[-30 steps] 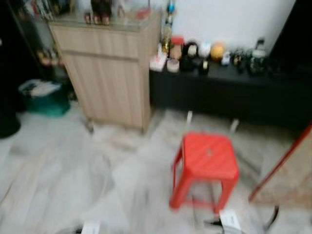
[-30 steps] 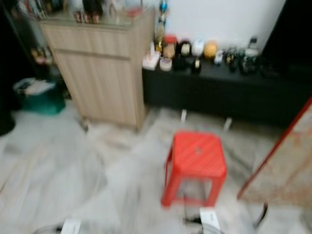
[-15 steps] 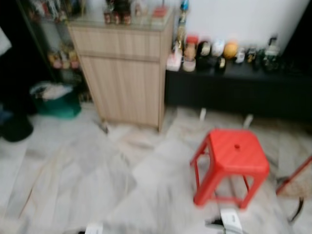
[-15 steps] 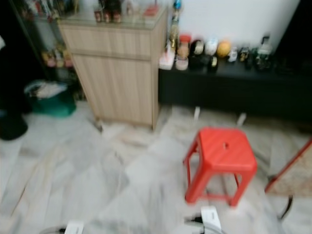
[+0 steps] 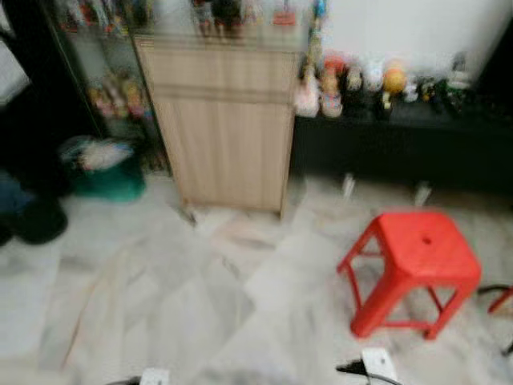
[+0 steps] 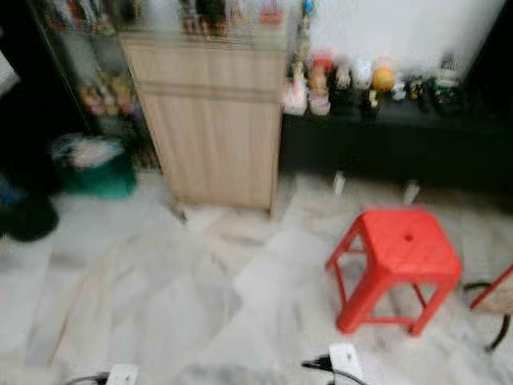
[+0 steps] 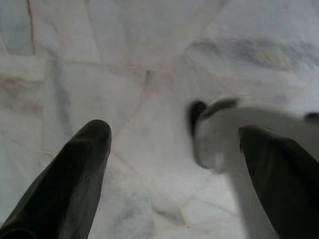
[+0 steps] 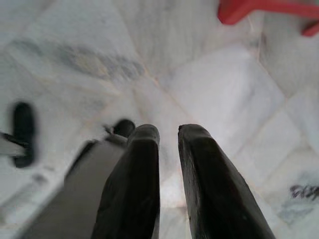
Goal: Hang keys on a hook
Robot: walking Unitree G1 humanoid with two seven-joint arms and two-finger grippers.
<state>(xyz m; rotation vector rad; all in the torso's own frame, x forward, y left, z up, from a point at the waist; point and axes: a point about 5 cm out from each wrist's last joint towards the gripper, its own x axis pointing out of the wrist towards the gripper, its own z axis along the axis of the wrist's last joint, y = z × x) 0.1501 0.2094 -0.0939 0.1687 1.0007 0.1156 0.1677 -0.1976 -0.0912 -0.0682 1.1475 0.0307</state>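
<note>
Both arms hang low over the white marble floor [image 5: 160, 273]. In the left wrist view my left gripper [image 7: 174, 132] is open, its two black fingers far apart with bare floor and a blurred grey part of my own body [image 7: 224, 144] between them. In the right wrist view my right gripper [image 8: 168, 131] is shut, the fingers nearly touching and holding nothing, and a leg of the red stool [image 8: 259, 10] lies beyond them.
A light wooden cabinet [image 5: 224, 120] stands ahead with small items on top. A low black shelf [image 5: 401, 148] of ornaments runs along the white wall to its right. The red plastic stool [image 5: 417, 257] stands front right. A green basin [image 5: 104, 172] sits at left.
The whole picture has slid to the right: the camera has turned left while walking. The stool and cabinet now sit further right in view, and more of the dark left side shows.
</note>
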